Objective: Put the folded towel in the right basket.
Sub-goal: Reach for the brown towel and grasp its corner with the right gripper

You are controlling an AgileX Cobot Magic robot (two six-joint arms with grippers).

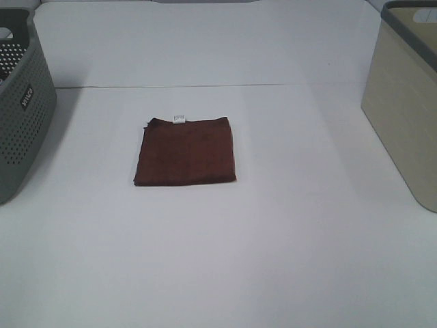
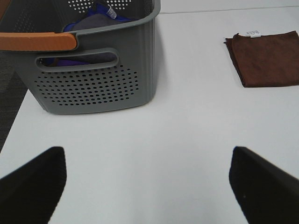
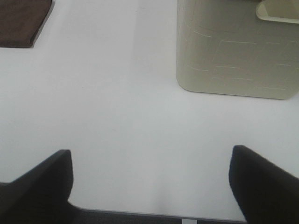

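The folded towel (image 1: 186,151) is a flat dark reddish-brown square with a small white tag at its far edge. It lies on the white table, a little left of the middle. It also shows in the left wrist view (image 2: 266,58) and, partly cut off, in the right wrist view (image 3: 21,21). The right basket (image 1: 406,96) is large, beige, solid-walled with a dark grey rim, at the right edge; it also shows in the right wrist view (image 3: 236,46). My left gripper (image 2: 147,186) and right gripper (image 3: 149,182) are open, empty, and out of the exterior high view.
A grey perforated basket (image 1: 20,109) with a small label stands at the left edge. In the left wrist view (image 2: 96,70) it has an orange handle and holds blue and grey cloth. The white table (image 1: 218,260) has a seam across the back.
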